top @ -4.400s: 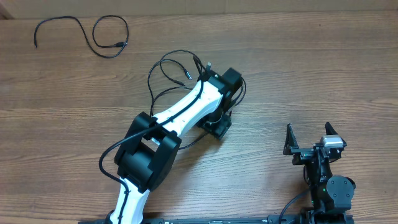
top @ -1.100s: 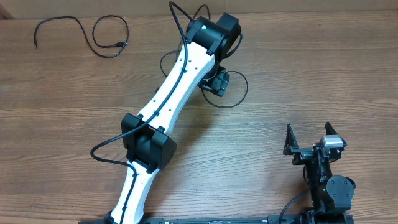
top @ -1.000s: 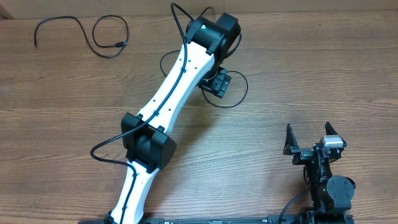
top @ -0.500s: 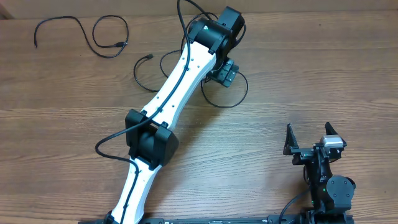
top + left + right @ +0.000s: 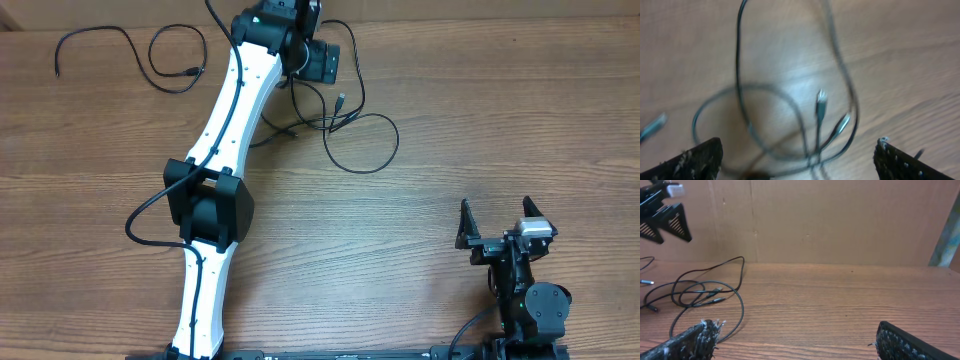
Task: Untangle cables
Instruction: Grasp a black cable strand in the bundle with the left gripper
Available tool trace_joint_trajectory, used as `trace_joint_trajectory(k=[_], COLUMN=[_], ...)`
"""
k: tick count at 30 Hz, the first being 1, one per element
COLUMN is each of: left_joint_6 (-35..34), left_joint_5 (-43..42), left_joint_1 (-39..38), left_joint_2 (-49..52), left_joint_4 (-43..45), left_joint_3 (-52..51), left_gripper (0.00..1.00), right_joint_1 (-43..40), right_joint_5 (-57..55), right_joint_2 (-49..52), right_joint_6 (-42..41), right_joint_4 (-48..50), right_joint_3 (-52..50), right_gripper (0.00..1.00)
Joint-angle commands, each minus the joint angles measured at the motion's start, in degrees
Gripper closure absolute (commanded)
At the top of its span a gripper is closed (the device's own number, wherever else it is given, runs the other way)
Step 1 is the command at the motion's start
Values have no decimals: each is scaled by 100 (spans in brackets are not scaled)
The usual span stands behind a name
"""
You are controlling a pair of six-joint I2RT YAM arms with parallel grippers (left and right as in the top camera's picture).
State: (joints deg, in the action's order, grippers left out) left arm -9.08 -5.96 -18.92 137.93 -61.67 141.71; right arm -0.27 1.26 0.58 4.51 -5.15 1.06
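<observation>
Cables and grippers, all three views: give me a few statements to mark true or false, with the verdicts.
1. The left gripper is open, with nothing between its fingers. True.
2. The right gripper is closed on a cable. False: it is open and empty, well away from the tangle.
3. Every cable is part of the one tangle. False: a loose cable lies on its own at the far left.
4. Two plug ends lie close together among the tangle's loops, below the left gripper. True.
</observation>
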Motion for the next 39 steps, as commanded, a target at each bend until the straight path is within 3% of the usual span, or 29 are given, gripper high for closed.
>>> trace_joint_trajectory(k=[1, 5, 10, 19, 29, 37, 39], left_joint_6=[-188, -625, -651, -938, -938, -1003, -1003], left_joint_5=[-240, -101, -20, 229, 192, 188, 188], left_joint_1=[-367, -579, -730, -758, -892, -898, -898], left_joint_2=[133, 356, 754, 1257, 1523, 1801, 1810], left_joint_4=[398, 837, 1106, 1119, 1161, 970, 977], left_joint_3=[-13, -13, -13, -13, -15, -15, -15], left_gripper=[2, 2, 5, 19, 20, 28, 41], right_joint_1=[26, 26, 26, 26, 26, 26, 26], right_joint_5=[-11, -11, -11, -11, -11, -11, -11], right_joint_2=[-42, -42, -42, -42, -42, -42, -42], right_joint_6=[-17, -17, -17, -17, -17, -17, -17], right_joint_4=[31, 33, 31, 33, 33, 33, 33], right_joint_3=[-59, -59, -59, -59, -59, -59, -59], right_gripper=[0, 0, 0, 0, 0, 0, 0])
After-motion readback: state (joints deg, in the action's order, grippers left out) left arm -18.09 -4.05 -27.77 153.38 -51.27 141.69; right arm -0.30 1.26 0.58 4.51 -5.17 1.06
